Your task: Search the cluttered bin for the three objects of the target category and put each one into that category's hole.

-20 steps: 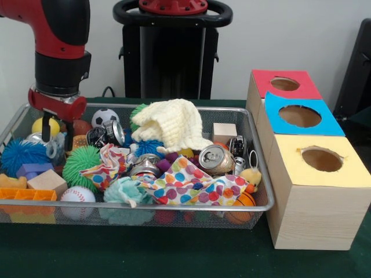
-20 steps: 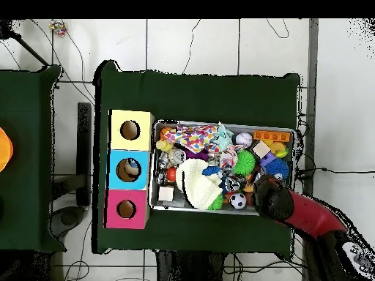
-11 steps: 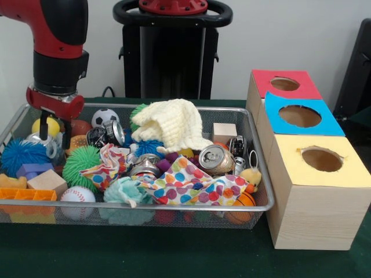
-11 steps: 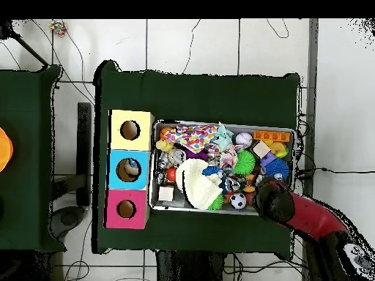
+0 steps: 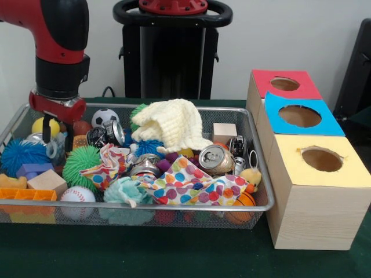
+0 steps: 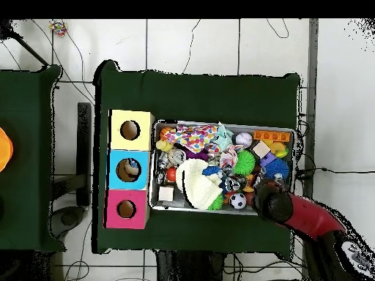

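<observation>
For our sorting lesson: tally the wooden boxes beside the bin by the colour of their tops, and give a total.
Red-topped box: 1
Blue-topped box: 1
Yellow-topped box: 1
Total: 3

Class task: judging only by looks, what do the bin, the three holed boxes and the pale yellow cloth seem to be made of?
Bin: metal wire mesh, silvery, see-through grid.
Boxes: probably pale wood, grain showing, tops coloured.
Cloth: soft knit, ribbed, folded.
</observation>
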`<action>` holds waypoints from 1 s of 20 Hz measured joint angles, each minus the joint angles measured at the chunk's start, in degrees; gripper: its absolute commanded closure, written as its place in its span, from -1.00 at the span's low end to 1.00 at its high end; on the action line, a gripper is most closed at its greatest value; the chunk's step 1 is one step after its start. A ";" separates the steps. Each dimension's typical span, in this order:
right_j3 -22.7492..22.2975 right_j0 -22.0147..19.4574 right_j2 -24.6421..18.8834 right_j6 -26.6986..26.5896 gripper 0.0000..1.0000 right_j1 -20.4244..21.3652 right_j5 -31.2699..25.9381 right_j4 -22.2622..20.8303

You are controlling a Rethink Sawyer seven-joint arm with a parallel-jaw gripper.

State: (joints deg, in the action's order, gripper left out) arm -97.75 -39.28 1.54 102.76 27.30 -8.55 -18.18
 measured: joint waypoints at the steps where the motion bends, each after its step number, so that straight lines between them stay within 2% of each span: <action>1: 0.13 -0.08 -0.02 0.00 -1.00 -0.18 0.01 0.02; 16: 4.04 -0.23 0.00 0.00 -1.00 -1.88 1.34 -0.23; 17: 4.45 -0.23 0.00 0.00 1.00 -2.14 1.50 -0.25; 20: 5.03 -0.11 -0.10 0.00 1.00 -2.61 1.63 -0.23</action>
State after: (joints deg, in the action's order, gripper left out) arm -92.72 -39.39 1.44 102.76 24.69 -6.92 -18.41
